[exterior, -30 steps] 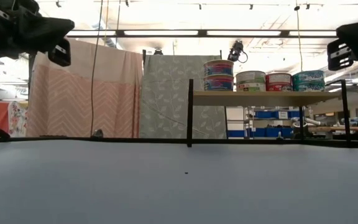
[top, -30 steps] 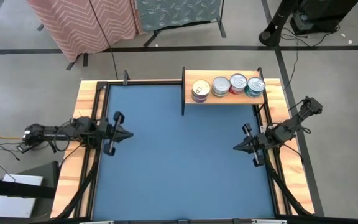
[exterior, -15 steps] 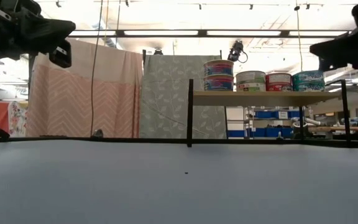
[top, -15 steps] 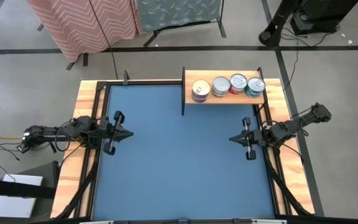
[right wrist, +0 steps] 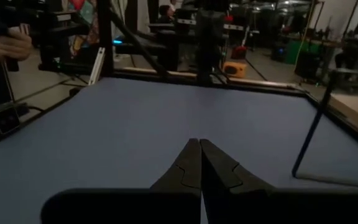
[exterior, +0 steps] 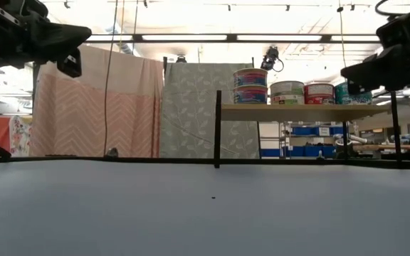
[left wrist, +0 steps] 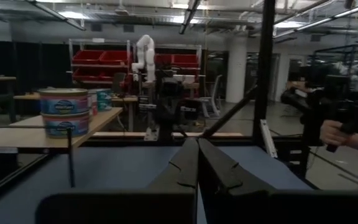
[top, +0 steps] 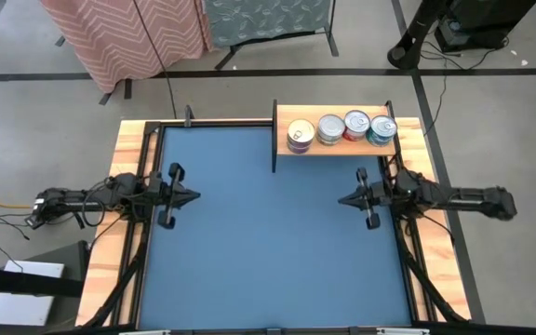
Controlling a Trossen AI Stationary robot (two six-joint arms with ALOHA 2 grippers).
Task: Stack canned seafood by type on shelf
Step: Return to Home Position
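The shelf, a pale wooden plank between thin dark metal uprights, is sitting at the far right corner of the desk. The canned seafood is standing in a row along it as short round tins with shiny lids. The blue-pink stack, two tins high, is at the end nearer the desk's middle, followed by a pale tin, a red tin and a teal tin.

Both dark arms are reaching in low and level from the desk's left and right edges, pointing at each other over the smooth blue surface. The left gripper and the right gripper are each keeping their fingers pressed together on nothing. The tins are standing well apart from the left gripper. They are nearer the right gripper, on its far side and not touching it.
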